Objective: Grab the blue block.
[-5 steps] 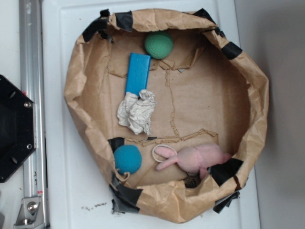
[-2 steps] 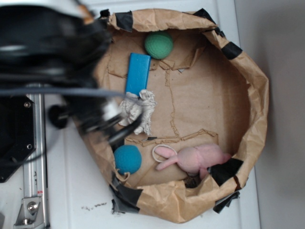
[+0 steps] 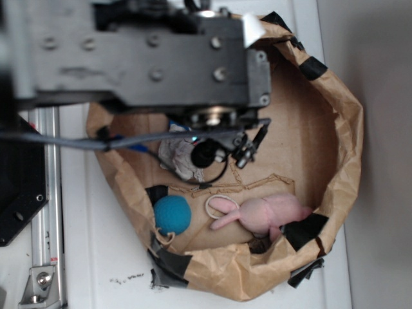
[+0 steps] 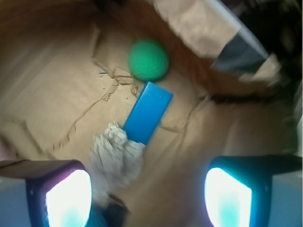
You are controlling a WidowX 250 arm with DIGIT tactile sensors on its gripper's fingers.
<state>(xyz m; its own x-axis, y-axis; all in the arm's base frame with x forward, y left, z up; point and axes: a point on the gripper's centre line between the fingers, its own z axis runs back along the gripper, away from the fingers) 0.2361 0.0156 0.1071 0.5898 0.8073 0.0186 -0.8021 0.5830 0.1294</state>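
Note:
In the wrist view the blue block (image 4: 148,112) lies flat on the brown paper floor, ahead of my gripper (image 4: 147,196) and apart from it. One short end of the block rests against a crumpled white cloth (image 4: 116,156), which lies between the block and my left finger. The gripper is open with only paper floor and cloth between its fingers (image 4: 64,198). In the exterior view my arm (image 3: 148,58) covers the block.
A green ball (image 4: 148,59) sits just beyond the block. The exterior view shows a teal fuzzy ball (image 3: 172,214), a white ring (image 3: 217,206) and a pink plush rabbit (image 3: 261,214) at the near side. The raised paper bag rim (image 3: 347,129) encloses everything.
My arm has swung in from the left and now reaches over the upper left of the bag. It now covers the blue block and the green ball in the exterior view.

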